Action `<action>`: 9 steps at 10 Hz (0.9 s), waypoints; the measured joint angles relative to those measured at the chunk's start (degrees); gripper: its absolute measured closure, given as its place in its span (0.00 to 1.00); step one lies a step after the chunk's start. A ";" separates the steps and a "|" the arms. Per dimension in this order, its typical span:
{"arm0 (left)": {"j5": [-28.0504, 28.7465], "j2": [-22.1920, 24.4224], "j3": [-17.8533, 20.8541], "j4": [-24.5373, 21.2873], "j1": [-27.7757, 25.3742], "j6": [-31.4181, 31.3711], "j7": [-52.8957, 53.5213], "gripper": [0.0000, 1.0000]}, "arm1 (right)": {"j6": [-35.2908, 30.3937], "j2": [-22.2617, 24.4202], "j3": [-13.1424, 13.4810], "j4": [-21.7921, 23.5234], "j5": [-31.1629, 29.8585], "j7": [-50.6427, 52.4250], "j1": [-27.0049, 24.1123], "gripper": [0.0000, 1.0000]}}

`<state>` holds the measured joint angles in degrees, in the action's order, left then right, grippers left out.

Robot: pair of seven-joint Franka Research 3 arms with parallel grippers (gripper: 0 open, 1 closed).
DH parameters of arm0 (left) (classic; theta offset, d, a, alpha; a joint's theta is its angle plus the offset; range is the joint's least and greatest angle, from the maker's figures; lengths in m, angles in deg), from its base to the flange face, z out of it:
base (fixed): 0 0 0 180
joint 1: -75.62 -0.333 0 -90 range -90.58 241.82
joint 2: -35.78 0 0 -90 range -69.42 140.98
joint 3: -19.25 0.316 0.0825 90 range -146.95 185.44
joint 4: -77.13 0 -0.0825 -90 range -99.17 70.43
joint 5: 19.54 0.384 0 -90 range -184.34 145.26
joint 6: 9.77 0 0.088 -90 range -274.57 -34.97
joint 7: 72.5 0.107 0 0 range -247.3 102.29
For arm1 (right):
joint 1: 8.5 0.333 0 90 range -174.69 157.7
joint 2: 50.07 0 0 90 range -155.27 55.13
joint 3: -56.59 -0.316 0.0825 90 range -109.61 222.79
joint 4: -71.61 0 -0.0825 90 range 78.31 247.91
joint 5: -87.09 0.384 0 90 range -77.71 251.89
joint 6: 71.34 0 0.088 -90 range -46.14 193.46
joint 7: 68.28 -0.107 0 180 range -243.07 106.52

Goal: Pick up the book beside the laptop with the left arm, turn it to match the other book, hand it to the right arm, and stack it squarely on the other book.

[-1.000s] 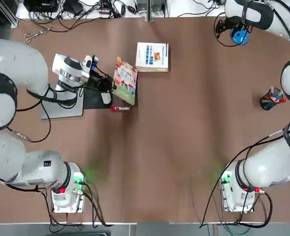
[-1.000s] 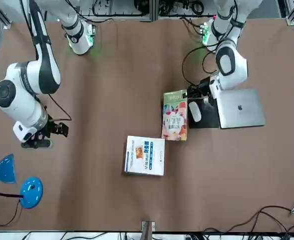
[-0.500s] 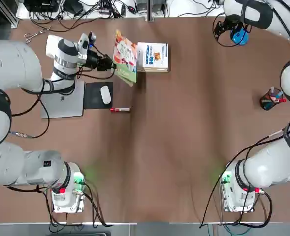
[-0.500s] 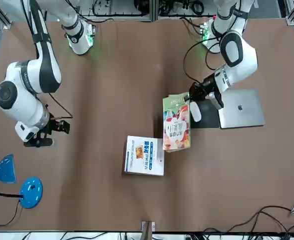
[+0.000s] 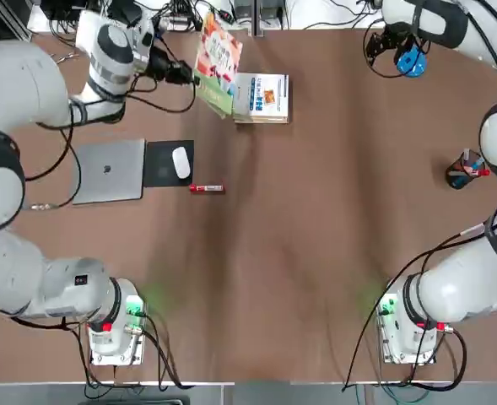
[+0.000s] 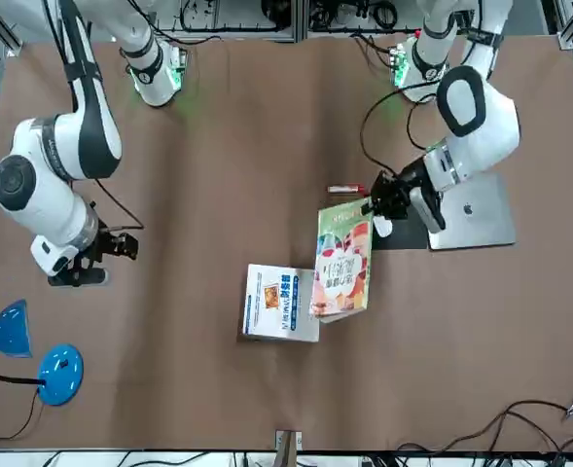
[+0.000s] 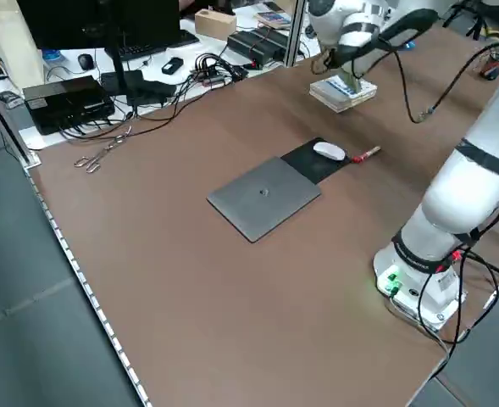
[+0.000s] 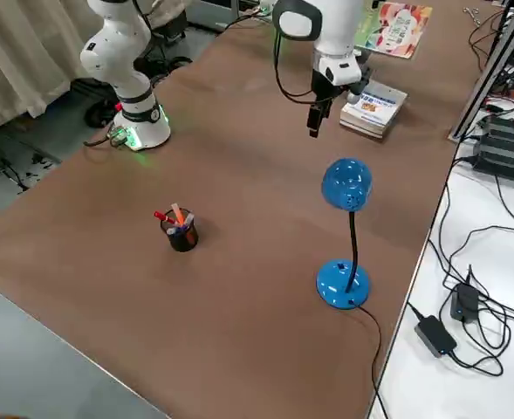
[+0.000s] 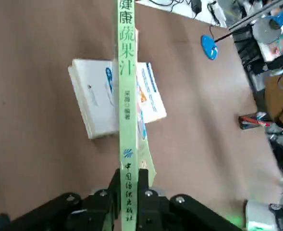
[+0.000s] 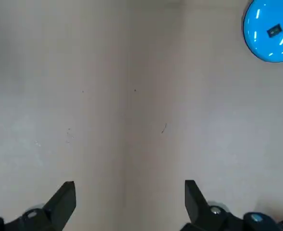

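The colourful book [image 5: 217, 59] hangs in the air, tilted up on edge, with my left gripper [image 5: 189, 76] shut on its spine edge. In the left wrist view its green spine [image 9: 127, 96] runs straight out from the closed fingers [image 9: 146, 197], above the other book [image 9: 95, 108]. That white book [image 5: 262, 97] lies flat near the far table edge, and in the front view the held book [image 6: 342, 272] overlaps its side. The laptop [image 5: 109, 171] lies closed at the left. My right gripper [image 6: 123, 246] hovers open and empty over bare table at the far right, its fingers [image 10: 64, 199] wide apart.
A black mouse pad [image 5: 162, 173] with a white mouse [image 5: 180, 162] sits next to the laptop, and a red marker [image 5: 206, 188] lies beside it. A blue desk lamp [image 6: 57, 370] stands near the right gripper. A pen cup [image 5: 466, 171] is at the right.
My left gripper has lifted the colourful book off the table beside the mouse pad and carried it toward the far edge, up over the white book's side. The right arm stayed put.
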<state>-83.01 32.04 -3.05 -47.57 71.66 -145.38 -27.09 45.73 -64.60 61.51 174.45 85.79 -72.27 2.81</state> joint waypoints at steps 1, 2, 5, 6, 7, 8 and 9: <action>2.70 -2.84 0.07 3.17 -0.47 0.25 -0.07 0.84 | 0.00 -0.02 0.04 -0.27 0.02 0.00 -0.08 0.00; 3.52 -5.85 0.16 6.71 -1.00 2.05 -0.06 0.84 | 0.00 -0.06 0.07 -0.30 0.03 0.00 -0.11 0.00; 9.83 -15.96 0.64 19.91 -2.52 12.53 -1.67 0.84 | 0.65 -0.95 0.07 -0.34 0.07 -0.01 -0.10 0.00; 12.89 -19.60 0.64 24.73 -2.44 14.43 -2.35 0.84 | 0.85 -1.26 0.08 -0.36 0.07 -0.01 -0.11 0.00; 14.82 -23.74 0.63 29.84 -2.20 16.87 -1.94 0.84 | 0.88 -1.40 0.10 -0.39 0.07 -0.02 -0.14 0.00; 16.32 -28.09 0.47 35.17 -1.69 19.27 -1.38 0.84 | 0.89 -1.56 0.17 -0.40 0.07 -0.03 -0.21 0.00; 17.02 -31.92 0.24 39.23 -0.53 20.03 0.57 0.84 | 0.89 -1.72 0.22 -0.41 0.07 -0.05 -0.33 0.00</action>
<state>-65.99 0.11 -2.82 -8.35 71.13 -125.35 -26.52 46.62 -66.32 61.73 174.04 85.86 -72.33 2.47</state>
